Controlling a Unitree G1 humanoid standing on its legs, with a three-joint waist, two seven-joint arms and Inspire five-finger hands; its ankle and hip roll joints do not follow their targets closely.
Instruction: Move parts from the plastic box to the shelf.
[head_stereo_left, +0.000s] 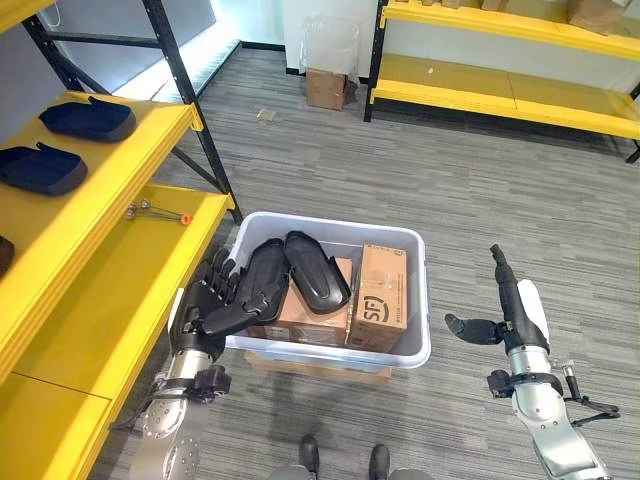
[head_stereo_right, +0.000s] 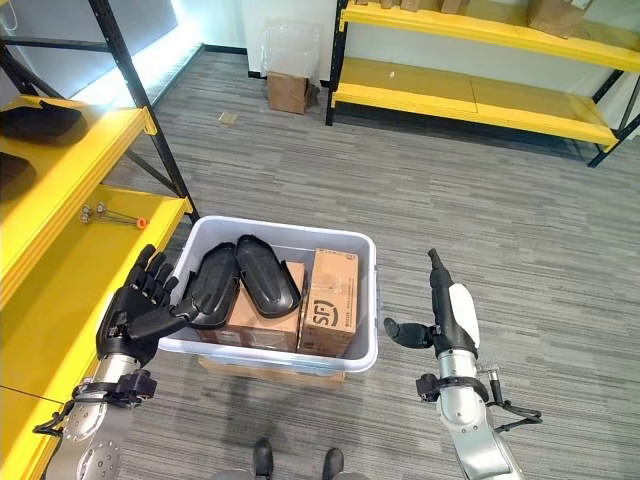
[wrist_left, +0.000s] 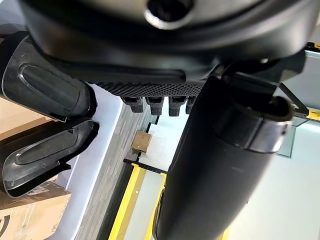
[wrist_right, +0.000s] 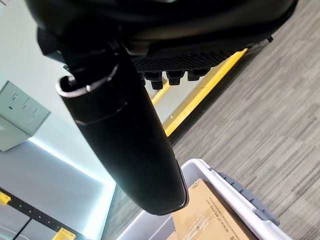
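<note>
A grey-white plastic box (head_stereo_left: 415, 350) stands on the floor before me. In it two long black moulded parts (head_stereo_left: 262, 280) (head_stereo_left: 318, 270) lie side by side on a flat carton (head_stereo_left: 305, 318), next to an upright cardboard carton (head_stereo_left: 380, 297). My left hand (head_stereo_left: 212, 292) is at the box's left rim, open, fingers straight and spread, thumb held above the nearer black part (wrist_left: 45, 92). To the left is the yellow shelf (head_stereo_left: 110, 300). My right hand (head_stereo_left: 515, 300) hovers right of the box, open, thumb (wrist_right: 125, 140) pointing toward it.
The shelf's upper level holds three dark parts (head_stereo_left: 90, 118) (head_stereo_left: 40, 168). A small tool with an orange tip (head_stereo_left: 155, 211) lies on the lower level. Another yellow rack (head_stereo_left: 500, 60) stands at the back, with a cardboard box (head_stereo_left: 325, 88) beside it. Cardboard (head_stereo_left: 300, 365) lies under the plastic box.
</note>
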